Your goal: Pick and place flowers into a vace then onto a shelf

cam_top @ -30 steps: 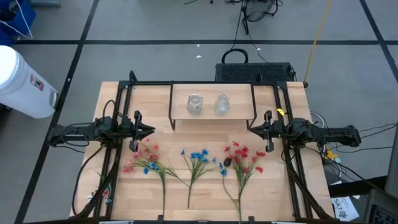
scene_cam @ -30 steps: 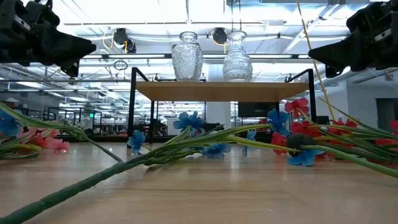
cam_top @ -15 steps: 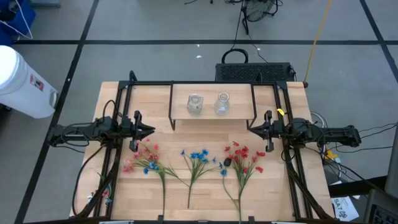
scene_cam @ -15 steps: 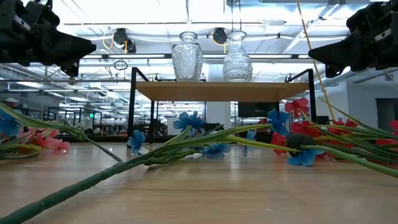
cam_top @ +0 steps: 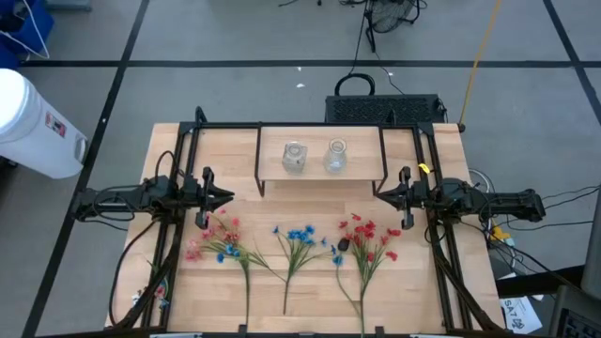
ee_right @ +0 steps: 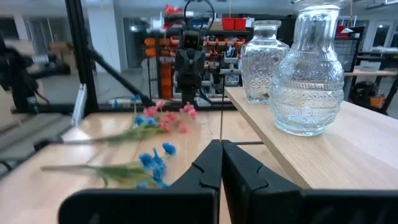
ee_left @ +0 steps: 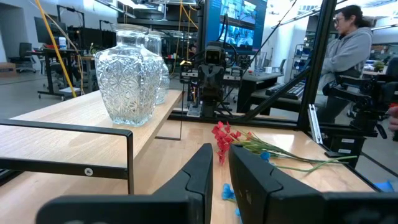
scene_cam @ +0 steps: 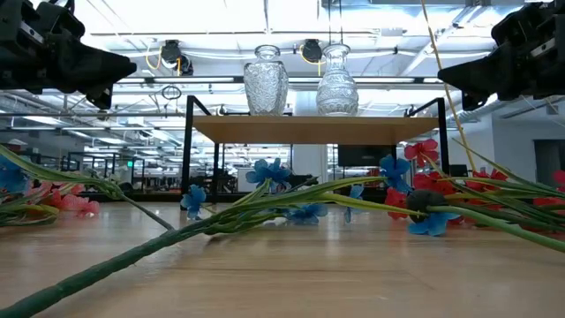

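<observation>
Three flower sprays lie flat on the near half of the wooden table: the pink one [cam_top: 214,240] at left, the blue one [cam_top: 299,238] in the middle, the red one [cam_top: 368,240] at right. Two cut-glass vases [cam_top: 294,156] [cam_top: 335,156] stand empty on the low shelf [cam_top: 319,175], which sits at the table's far middle. My left gripper [cam_top: 230,196] hovers slightly open above the table to the left of the shelf, pointing right. My right gripper [cam_top: 378,194] hovers shut on the opposite side, pointing left. Neither gripper holds anything.
A large black outer frame [cam_top: 225,126] rings the table and runs along both sides under the arms. A white bin [cam_top: 33,113] stands on the floor off the table's left. A person [ee_left: 348,50] stands beyond the table's right side. Bare wood lies between the shelf and the flowers.
</observation>
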Robot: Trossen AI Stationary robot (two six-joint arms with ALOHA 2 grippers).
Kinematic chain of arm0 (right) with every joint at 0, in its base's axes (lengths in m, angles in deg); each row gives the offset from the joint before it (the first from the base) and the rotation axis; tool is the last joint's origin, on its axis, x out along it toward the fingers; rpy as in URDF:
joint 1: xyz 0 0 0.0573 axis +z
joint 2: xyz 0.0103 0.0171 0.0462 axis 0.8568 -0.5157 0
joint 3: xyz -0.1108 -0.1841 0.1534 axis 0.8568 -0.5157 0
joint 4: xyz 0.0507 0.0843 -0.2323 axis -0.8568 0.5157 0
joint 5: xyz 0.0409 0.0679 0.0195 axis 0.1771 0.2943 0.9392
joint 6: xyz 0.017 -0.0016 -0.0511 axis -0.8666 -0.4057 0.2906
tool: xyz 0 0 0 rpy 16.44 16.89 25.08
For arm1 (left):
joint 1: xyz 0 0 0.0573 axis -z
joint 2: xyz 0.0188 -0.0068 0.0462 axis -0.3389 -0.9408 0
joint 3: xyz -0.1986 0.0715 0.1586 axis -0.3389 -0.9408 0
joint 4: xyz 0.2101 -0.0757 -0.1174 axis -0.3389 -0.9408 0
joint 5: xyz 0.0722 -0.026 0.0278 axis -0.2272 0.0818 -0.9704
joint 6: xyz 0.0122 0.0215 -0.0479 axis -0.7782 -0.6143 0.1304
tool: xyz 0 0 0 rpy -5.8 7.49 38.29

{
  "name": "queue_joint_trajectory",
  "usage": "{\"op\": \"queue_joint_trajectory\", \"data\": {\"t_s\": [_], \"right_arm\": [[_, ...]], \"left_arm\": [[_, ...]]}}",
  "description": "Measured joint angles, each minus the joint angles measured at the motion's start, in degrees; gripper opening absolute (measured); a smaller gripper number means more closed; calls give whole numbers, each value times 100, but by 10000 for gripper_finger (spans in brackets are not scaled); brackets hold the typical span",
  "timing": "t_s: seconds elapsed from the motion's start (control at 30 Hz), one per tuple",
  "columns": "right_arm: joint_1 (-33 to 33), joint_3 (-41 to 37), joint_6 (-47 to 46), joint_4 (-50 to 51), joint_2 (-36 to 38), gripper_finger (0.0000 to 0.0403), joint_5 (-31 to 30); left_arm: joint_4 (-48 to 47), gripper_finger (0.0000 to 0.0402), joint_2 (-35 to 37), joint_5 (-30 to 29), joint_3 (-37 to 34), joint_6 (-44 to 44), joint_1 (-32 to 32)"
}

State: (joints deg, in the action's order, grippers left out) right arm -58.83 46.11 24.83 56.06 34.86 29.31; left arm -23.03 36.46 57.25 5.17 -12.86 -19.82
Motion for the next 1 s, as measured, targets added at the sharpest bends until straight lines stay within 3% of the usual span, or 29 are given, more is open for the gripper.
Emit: {"op": "queue_joint_trajectory", "data": {"t_s": [0.17,0.4,0.6,1.0], "right_arm": [[-2,0,-1201,-803,-2,0,-21],[0,-1,-1133,-1579,2,0,-2],[0,-1,-401,-1443,-65,0,97],[-4,1,-628,-1138,-701,0,-321]], "left_arm": [[0,58,-1,0,2,-2,1],[0,58,0,2,0,-2,-1],[2,58,-1,0,0,-2,1],[2,58,1,0,2,0,0]]}}
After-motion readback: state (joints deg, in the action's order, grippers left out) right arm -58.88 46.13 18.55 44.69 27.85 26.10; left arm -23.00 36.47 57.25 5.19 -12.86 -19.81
